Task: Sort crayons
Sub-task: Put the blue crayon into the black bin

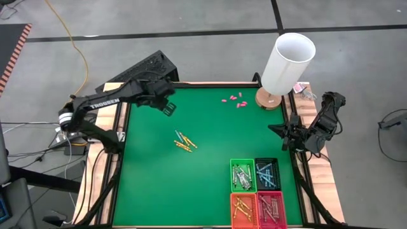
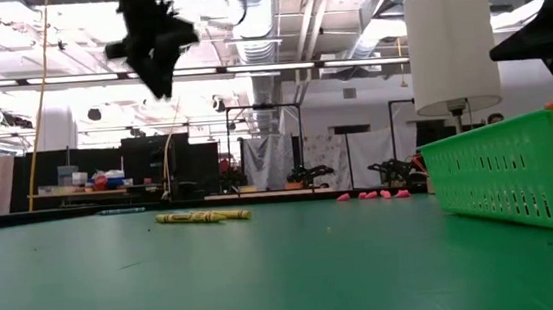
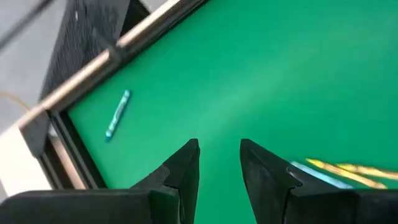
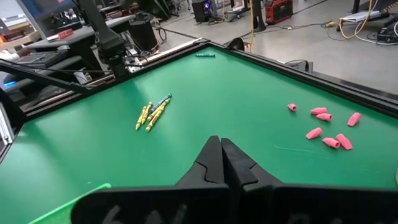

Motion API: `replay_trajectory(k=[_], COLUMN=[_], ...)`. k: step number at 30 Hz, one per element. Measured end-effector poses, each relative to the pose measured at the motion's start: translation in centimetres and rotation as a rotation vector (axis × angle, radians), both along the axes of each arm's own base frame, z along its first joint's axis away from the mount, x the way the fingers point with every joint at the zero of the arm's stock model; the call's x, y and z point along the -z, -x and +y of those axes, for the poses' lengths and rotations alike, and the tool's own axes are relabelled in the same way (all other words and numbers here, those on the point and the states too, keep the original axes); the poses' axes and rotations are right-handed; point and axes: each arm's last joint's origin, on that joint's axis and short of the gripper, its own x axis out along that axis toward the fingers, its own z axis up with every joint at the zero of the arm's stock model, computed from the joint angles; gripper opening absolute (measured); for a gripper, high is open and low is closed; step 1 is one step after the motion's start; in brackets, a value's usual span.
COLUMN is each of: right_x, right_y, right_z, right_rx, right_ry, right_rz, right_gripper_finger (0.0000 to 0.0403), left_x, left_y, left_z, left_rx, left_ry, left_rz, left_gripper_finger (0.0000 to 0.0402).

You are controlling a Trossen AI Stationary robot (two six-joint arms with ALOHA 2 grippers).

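Green table (image 1: pixel 159 184): loose crayons (image 1: pixel 184 142) mid-table, one blue crayon (image 3: pixel 117 114) near the corner. Left gripper (image 3: pixel 219 163) hovers half-open, empty; right gripper (image 4: pixel 221 163) closed, parked. Light, stiff, rollable sticks; pinch mid-length.

A small cluster of thin yellow-orange wax crayons (image 1: pixel 183 141), with one light blue stick among them, is lying flat mid-table on the green mat; a lone light blue crayon (image 3: pixel 117 114) is lying flat near the mat's far corner
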Motion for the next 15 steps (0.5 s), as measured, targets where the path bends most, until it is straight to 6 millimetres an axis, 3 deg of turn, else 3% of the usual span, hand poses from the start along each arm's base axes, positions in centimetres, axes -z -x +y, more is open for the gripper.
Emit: replay_trajectory(k=[8, 15], right_x=[0.0, 0.0], right_y=[0.0, 0.0], right_z=[0.0, 0.0], right_rx=[0.0, -0.001], right_ry=[0.001, 0.001], right_rz=[0.001, 0.001], right_gripper_finger=[0.0, 0.0], left_x=[5.5, 7.5], left_y=[4.6, 6.7], left_z=[4.4, 8.1], left_rx=[-0.163, -0.204], left_ry=[0.1, 0.105], left_rz=[0.078, 0.101], left_gripper_finger=[0.0105, 0.0105])
